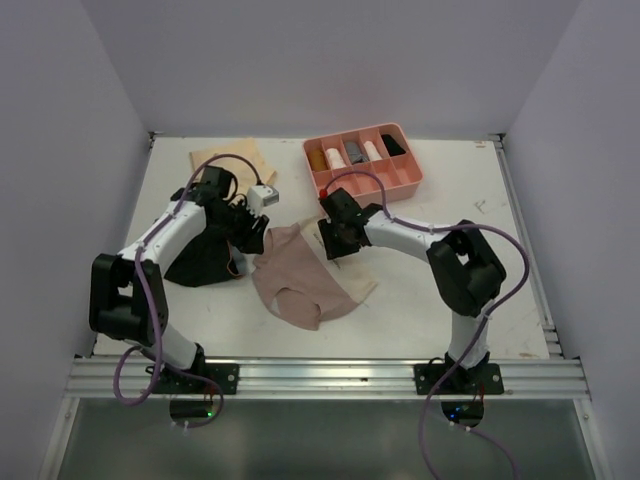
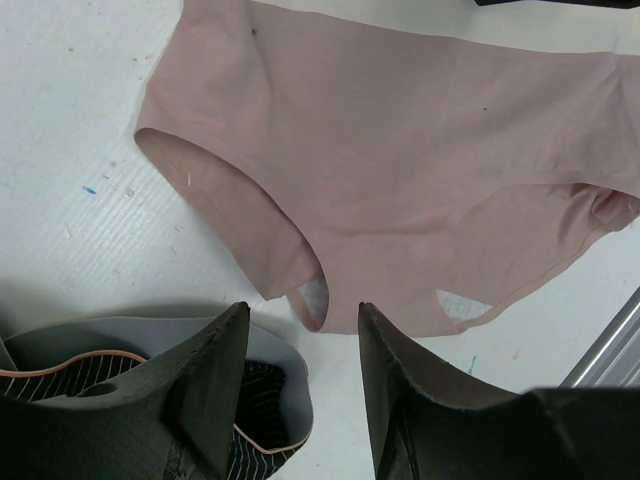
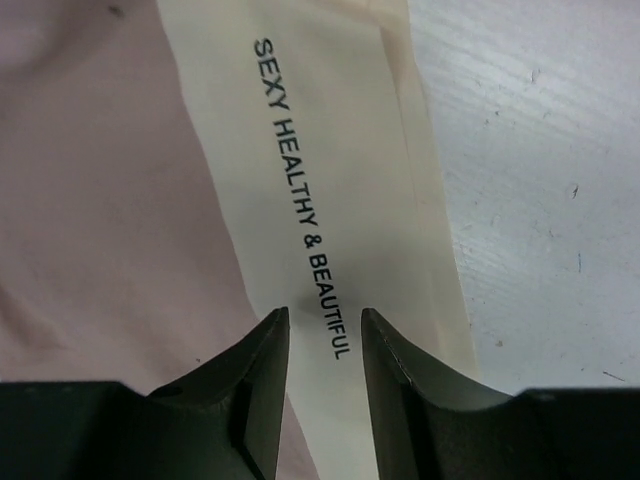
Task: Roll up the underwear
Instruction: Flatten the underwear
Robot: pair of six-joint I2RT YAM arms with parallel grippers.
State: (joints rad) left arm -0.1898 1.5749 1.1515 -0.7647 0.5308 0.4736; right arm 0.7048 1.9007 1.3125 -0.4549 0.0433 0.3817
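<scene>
The dusty pink underwear [image 1: 298,282] lies spread flat at the table's middle, its cream waistband [image 3: 300,180], printed with black lettering, along the right side. My left gripper [image 2: 302,312] is open just off the pink cloth's [image 2: 400,180] left edge, with nothing between its fingers. My right gripper [image 3: 325,315] is open right above the cream band, holding nothing. The black underwear [image 1: 205,262] lies crumpled under the left arm, and its striped inside [image 2: 250,400] shows beside the left fingers. The pale tan underwear [image 1: 232,158] lies at the back left.
A rigid pink divided tray [image 1: 400,182] with several rolled items stands at the back right of the middle. Grey walls close in the table on three sides. A metal rail [image 1: 330,375] runs along the near edge by the arm bases.
</scene>
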